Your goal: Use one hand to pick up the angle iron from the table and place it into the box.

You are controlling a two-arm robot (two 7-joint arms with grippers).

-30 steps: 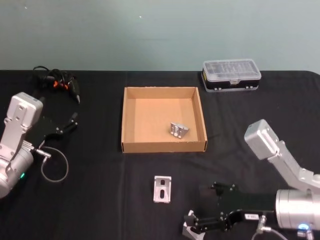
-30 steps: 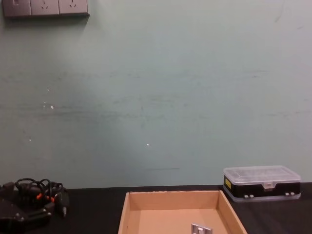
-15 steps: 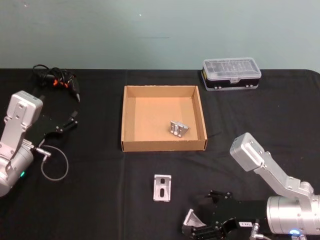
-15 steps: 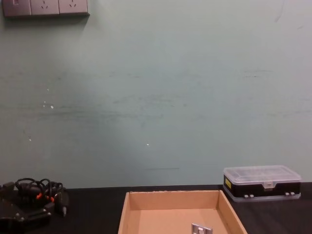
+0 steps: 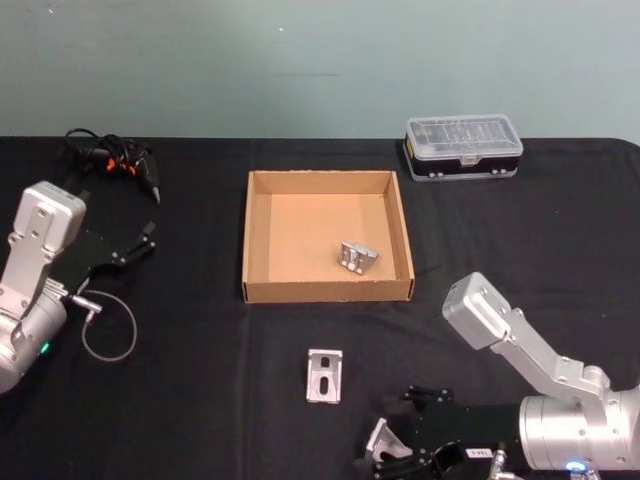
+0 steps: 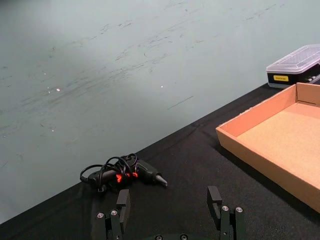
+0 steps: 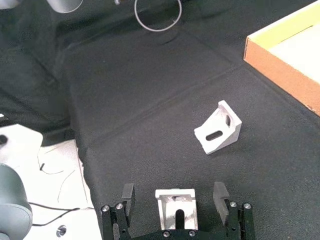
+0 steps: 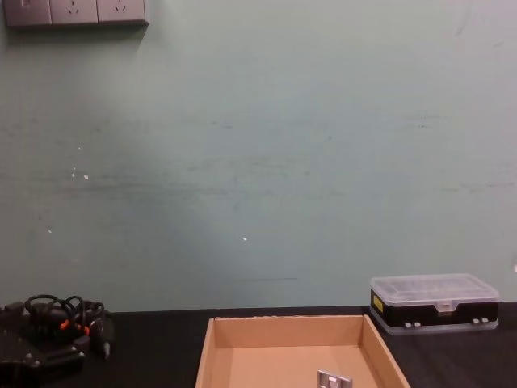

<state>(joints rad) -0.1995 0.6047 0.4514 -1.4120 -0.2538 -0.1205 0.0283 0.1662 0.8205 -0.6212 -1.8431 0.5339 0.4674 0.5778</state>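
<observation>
Box (image 5: 328, 292) sits mid-table (image 5: 530, 230), w/ one angle iron (image 5: 357, 258) in it, nr its front-R corner. Case (image 5: 462, 148) behind box, to the R. Corded tool (image 5: 112, 163) far back L. 2nd iron (image 5: 324, 376) on table in front of box. 3rd iron (image 5: 383, 438) further fwd & R, between spread fingers of R gripper (image 7: 174, 196), gaps either side. L gripper (image 5: 140, 243) well L of box, wire loop (image 5: 108, 328) in front of it.

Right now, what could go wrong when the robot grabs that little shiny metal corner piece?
1. The small silver angle iron sits loose between the black right gripper's open jaws; it might twist or slip as they shut.
2. A second silver angle iron lies on the way to the tan cardboard box; a low carry could knock it or catch the box's wall.
</observation>
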